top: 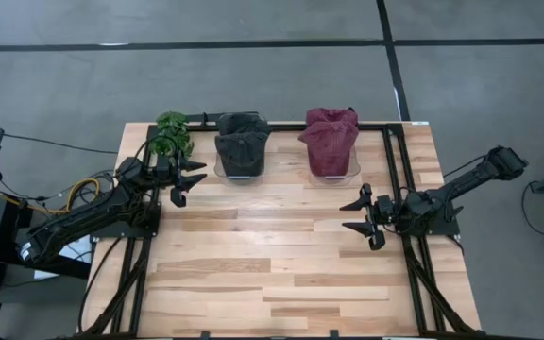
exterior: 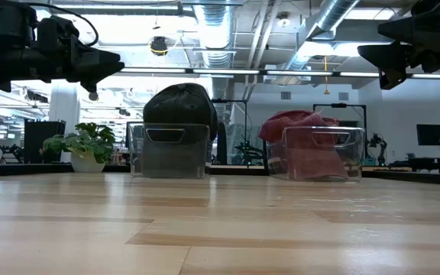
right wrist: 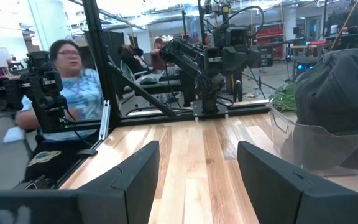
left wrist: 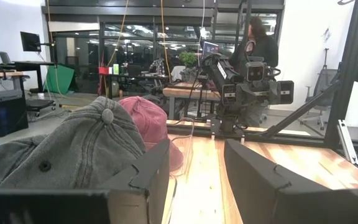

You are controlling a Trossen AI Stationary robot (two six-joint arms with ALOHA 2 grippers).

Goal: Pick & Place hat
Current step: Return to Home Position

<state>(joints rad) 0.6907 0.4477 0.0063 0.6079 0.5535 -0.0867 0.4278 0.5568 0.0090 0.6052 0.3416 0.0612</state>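
Sorting looks done: black cap (top: 243, 140) in left bin (exterior: 170, 156), red cap (top: 330, 139) in right bin (exterior: 351, 149). Left gripper (top: 192, 181) beside left bin, right gripper (top: 345, 216) mid-table; both part open, empty. Likely left: 2 arms retract home.

No text, label, brand, number or sign is legible in any view. The black cap (top: 242, 140), red cap (top: 330, 135), left transparent bin (exterior: 169, 153) and right transparent bin (exterior: 315, 156) show no readable marking. The monitor (exterior: 431, 135) in the room behind is too small to read.
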